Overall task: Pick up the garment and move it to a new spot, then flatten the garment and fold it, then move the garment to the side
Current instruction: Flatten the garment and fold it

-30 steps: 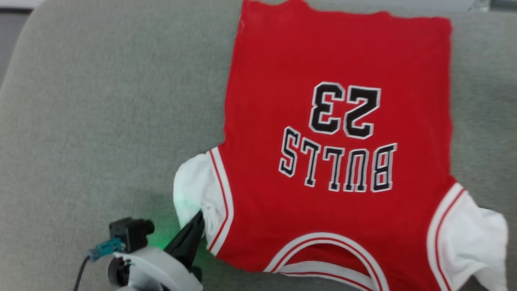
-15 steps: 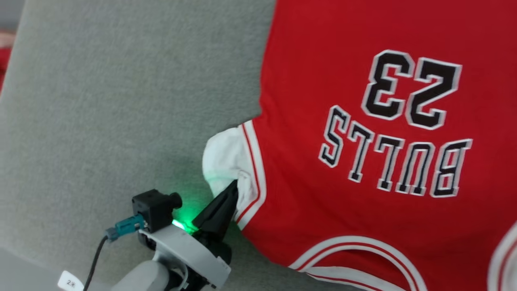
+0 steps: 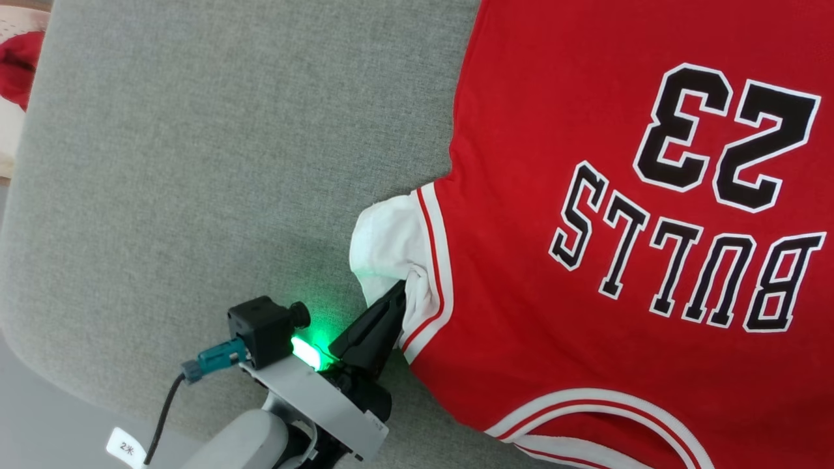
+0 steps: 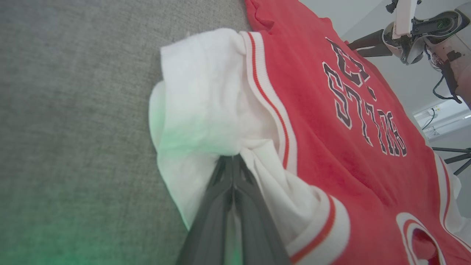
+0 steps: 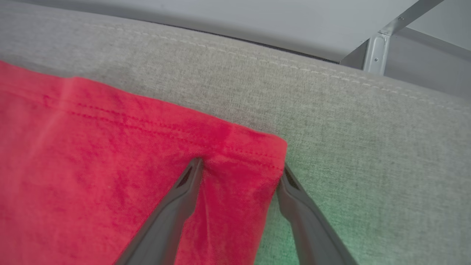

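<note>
The garment (image 3: 586, 260) is lying spread across the grey cushion (image 3: 195, 163), lettering facing up, its red body mostly smooth while the white sleeve (image 3: 384, 241) is bunching into a small pucker. The left gripper (image 3: 399, 294) is pinching that sleeve with its fingers pressed tight together, cloth gathering at the tips. The right gripper (image 5: 241, 165) is standing wide open over the hem corner (image 5: 257, 154), one finger resting on the red cloth and the other just beside its edge on the cushion, gripping nothing. To my eye the flattening step is under way, with folding yet to begin. The right fingers are needing to close on that corner before both arms can draw the cloth taut without dragging the sleeve into more creases.
</note>
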You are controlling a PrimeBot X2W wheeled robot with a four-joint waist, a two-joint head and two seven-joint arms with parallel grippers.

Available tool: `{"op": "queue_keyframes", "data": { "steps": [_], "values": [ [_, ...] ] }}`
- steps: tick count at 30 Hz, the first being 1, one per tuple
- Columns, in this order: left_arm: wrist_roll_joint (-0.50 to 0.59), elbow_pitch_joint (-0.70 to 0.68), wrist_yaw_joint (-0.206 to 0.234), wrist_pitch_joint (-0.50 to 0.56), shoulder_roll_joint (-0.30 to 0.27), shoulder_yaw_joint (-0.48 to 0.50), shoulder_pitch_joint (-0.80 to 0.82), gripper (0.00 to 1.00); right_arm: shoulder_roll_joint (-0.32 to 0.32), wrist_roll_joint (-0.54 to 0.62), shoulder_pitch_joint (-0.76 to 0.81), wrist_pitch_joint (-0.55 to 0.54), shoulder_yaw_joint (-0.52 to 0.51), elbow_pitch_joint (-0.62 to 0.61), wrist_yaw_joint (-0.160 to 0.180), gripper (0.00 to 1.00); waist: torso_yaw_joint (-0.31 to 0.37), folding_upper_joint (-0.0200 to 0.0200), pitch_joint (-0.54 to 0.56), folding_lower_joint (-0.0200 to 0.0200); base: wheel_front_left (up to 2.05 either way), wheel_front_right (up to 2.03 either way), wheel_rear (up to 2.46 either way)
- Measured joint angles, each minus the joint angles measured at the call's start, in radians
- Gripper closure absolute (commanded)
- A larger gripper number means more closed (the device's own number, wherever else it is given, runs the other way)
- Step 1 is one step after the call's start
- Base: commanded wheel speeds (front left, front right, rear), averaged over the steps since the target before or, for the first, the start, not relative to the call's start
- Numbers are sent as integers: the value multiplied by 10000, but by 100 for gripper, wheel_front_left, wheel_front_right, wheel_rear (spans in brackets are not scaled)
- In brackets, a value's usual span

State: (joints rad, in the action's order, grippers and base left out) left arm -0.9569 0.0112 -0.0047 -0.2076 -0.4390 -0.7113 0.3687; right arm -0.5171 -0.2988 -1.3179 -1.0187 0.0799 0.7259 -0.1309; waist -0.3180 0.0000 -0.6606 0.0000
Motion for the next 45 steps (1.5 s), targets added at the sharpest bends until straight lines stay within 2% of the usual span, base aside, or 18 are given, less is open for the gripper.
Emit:
{"op": "queue_keyframes", "data": {
  "steps": [2, 10, 14, 17, 22, 26, 29, 37, 45],
  "values": [
    [-2, 35, -19, -4, -4, 6, 9, 100, -6, -17, 28, 240, 138, 13, 0, 100, 32, 0, 28, 0, 0, 0, 0],
    [-75, 428, -128, -84, 19, 77, 42, 100, 150, -654, 492, 1264, 242, 481, -2, 100, 196, 0, 511, 0, 0, 0, 0],
    [-219, 690, -29, -104, -132, 290, -57, 100, -54, -1488, 1402, 1402, 823, 52, -2, 100, 335, 0, 983, 0, 0, 0, 0],
    [-295, 869, 138, -169, -353, 497, -239, 100, -451, -2545, 2505, 1369, 1400, -792, 0, 100, 460, 0, 1413, 0, 0, 0, 0],
    [-460, 943, 301, -90, -625, 587, -669, 100, -1444, -4086, 4890, 1145, 2121, -2882, -2, 100, 737, 0, 2209, 0, 0, 0, 0],
    [-577, 809, 468, 25, -869, 658, -1002, 100, -2257, -5010, 6975, 857, 2186, -4489, -2, 100, 1032, 0, 2823, 1, 0, 0, 0],
    [-658, 692, 594, 48, -1047, 723, -1290, 100, -2537, -5547, 8535, 731, 1929, -5540, -2, 100, 1294, 0, 3223, 0, 0, 0, 0],
    [-802, 424, 857, 109, -1325, 757, -1757, 100, -2380, -5557, 12098, 662, 477, -7793, -2, 100, 2132, 0, 3925, 0, 0, 0, 0],
    [-796, 132, 1043, 140, -1522, 834, -1867, 100, -1352, -4926, 14795, -441, -433, -9856, -2, 100, 2699, 0, 4218, 0, 0, 0, 0]
  ]
}}
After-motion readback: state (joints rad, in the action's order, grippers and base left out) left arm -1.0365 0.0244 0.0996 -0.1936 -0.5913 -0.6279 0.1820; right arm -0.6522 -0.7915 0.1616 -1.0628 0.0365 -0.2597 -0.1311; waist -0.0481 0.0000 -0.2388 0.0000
